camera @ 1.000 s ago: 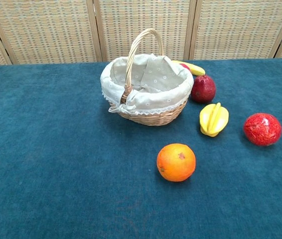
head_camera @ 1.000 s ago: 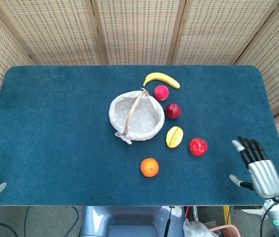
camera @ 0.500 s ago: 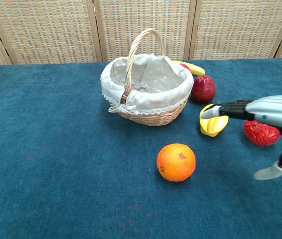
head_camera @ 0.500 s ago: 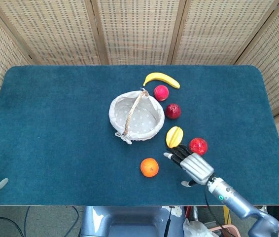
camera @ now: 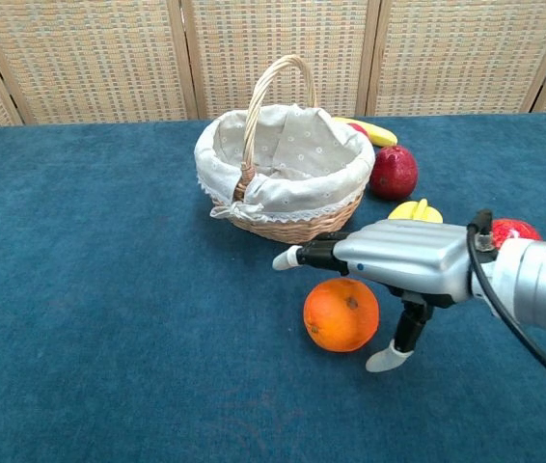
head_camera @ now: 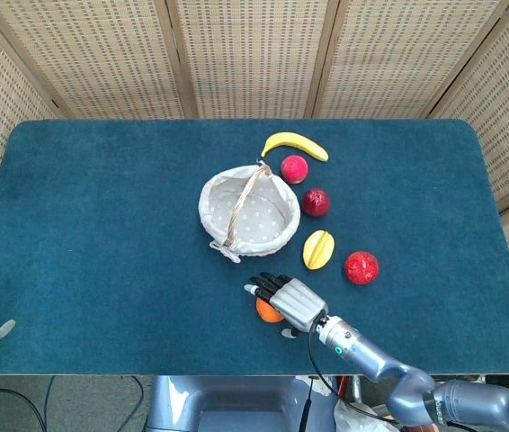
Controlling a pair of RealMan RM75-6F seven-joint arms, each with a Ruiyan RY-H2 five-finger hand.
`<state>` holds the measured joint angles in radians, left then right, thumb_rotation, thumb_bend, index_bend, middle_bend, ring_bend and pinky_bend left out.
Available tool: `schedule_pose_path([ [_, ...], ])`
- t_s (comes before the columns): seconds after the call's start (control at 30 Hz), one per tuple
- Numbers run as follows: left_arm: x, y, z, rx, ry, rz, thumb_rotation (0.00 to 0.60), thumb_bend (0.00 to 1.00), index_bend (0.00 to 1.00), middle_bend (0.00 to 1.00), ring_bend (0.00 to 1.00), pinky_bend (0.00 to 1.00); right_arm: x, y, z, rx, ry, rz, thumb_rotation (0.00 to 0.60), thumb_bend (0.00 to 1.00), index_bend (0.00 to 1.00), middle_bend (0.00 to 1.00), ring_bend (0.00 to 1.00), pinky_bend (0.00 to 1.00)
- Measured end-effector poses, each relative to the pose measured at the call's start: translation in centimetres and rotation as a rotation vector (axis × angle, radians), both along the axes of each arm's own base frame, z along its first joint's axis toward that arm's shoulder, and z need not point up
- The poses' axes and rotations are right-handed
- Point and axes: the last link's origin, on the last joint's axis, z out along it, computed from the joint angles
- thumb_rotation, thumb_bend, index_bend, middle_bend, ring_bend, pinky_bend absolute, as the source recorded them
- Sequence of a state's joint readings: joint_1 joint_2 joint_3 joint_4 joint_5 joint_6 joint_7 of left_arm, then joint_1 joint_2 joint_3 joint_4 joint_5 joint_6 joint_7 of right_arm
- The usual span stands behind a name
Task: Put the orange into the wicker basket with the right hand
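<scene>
Orange [camera: 340,314] beneath spread right hand [camera: 403,260]

Right hand [camera: 403,262] above orange [camera: 340,314]; wicker basket [camera: 286,169] behind.

We see bare surface [head_camera: 102,225] between the orange [camera: 341,314] and the basket [camera: 287,183], so the way there lies open. The right robot hand [camera: 403,260] hovers over the orange, fingers spread. The basket's upright handle [camera: 265,106] spans its mouth. The starfruit [head_camera: 318,249] and red fruit [head_camera: 361,267] crowd the right.
</scene>
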<state>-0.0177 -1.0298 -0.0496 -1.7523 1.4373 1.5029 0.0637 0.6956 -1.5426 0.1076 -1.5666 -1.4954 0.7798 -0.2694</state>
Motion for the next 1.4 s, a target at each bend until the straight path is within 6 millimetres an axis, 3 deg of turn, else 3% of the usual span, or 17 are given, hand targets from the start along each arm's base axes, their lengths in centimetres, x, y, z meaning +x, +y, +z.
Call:
schedule_pose_path([
  [0.13, 0.1, -0.1, -0.1, -0.005, -0.002, -0.003, 0.6, 0.0, 0.0, 0.0, 0.0, 0.0, 0.5, -0.4, -1.2, -0.013, 0.023, 0.026, 0.6, 0.08, 0.27, 0.29, 0.24, 0.49],
  [0.3, 0.0, -0.1, 0.1, -0.004, -0.009, -0.003, 0.6, 0.0, 0.0, 0.0, 0.0, 0.0, 0.8, -1.0, -2.1, -0.066, 0.076, 0.084, 0.6, 0.25, 0.43, 0.44, 0.39, 0.62],
  [0.5, 0.0, 0.0, 0.2, -0.008, -0.016, -0.001, 0.6, 0.0, 0.0, 0.0, 0.0, 0.0, 2.3, -0.5, -0.4, -0.094, 0.017, 0.122, 0.6, 0.31, 0.49, 0.46, 0.4, 0.63],
  [0.67, -0.1, 0.1, 0.3, -0.01, -0.02, 0.002, 0.6, 0.0, 0.0, 0.0, 0.0, 0.0, 4.5, -0.7, 3.3, -0.162, -0.089, 0.171, 0.6, 0.32, 0.49, 0.46, 0.4, 0.63],
  [0.83, -0.1, 0.2, 0.5, -0.012, -0.038, 0.005, 0.6, 0.0, 0.0, 0.0, 0.0, 0.0, 6.2, -3.9, 7.1, -0.256, -0.161, 0.118, 0.6, 0.33, 0.49, 0.46, 0.4, 0.63],
  [1.0, -0.2, 0.2, 0.9, -0.01, -0.062, 0.01, 0.6, 0.0, 0.0, 0.0, 0.0, 0.0, 5.8, -7.4, 9.4, -0.281, -0.208, -0.061, 0.6, 0.33, 0.49, 0.46, 0.4, 0.63],
  [1.17, -0.4, 0.6, 1.0, -0.016, -0.069, 0.021, 0.6, 0.0, 0.0, 0.0, 0.0, 0.0, 5.3, -10.6, 10.0, -0.259, -0.254, -0.211, 0.6, 0.33, 0.49, 0.47, 0.4, 0.63],
  [1.4, -0.7, 1.1, 1.0, -0.015, -0.071, 0.039, 0.6, 0.0, 0.0, 0.0, 0.0, 0.0, 7.9, -12.6, 7.8, -0.253, -0.29, -0.205, 0.6, 0.33, 0.49, 0.47, 0.4, 0.63],
])
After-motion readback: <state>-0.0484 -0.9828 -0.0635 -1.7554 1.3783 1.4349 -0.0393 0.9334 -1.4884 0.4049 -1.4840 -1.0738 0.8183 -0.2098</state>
